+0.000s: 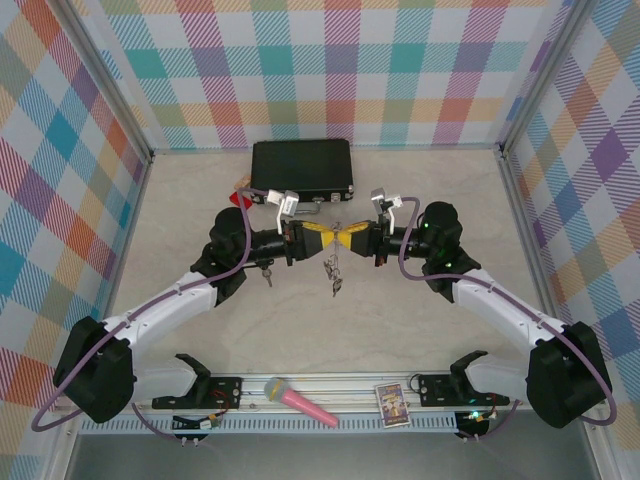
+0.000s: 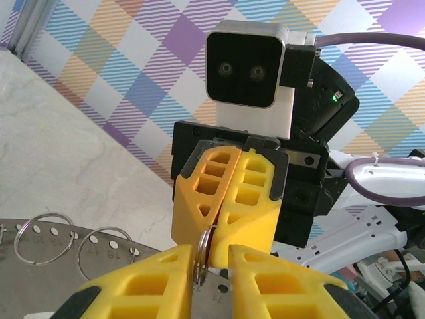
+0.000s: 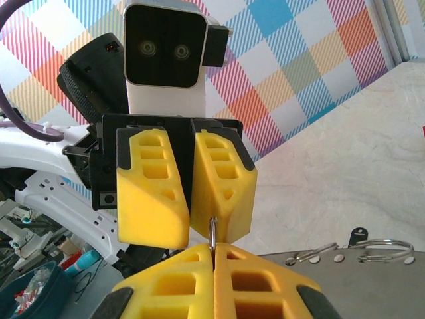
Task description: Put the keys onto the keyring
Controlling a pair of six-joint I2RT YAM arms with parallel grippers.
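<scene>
The pale worktop (image 1: 330,335) carries a black case (image 1: 302,168) at its far side. Both arms reach in from the near corners. The left arm (image 1: 170,300) and the right arm (image 1: 500,300) bend inward, so their wrists lie level and face each other just in front of the case.

The two hands meet tip to tip there, on the near side of the case's middle. The right hand (image 3: 214,272) has its yellow fingers pressed together on a small wire loop (image 3: 212,232) that stands up out of the seam. The left hand (image 2: 211,282) is narrow, with a slim gap between its fingers. The same loop sits in that gap, and I cannot tell if it is pinched.

The keyring (image 3: 358,282) is a grey metal piece with more loops (image 2: 40,238) on its rim. It is held up between the hands. The keys (image 1: 334,278) dangle below the hands, nearer than the case.

A pink microphone (image 1: 300,402) and a small card (image 1: 392,405) lie at the near edge, well apart from the case.
</scene>
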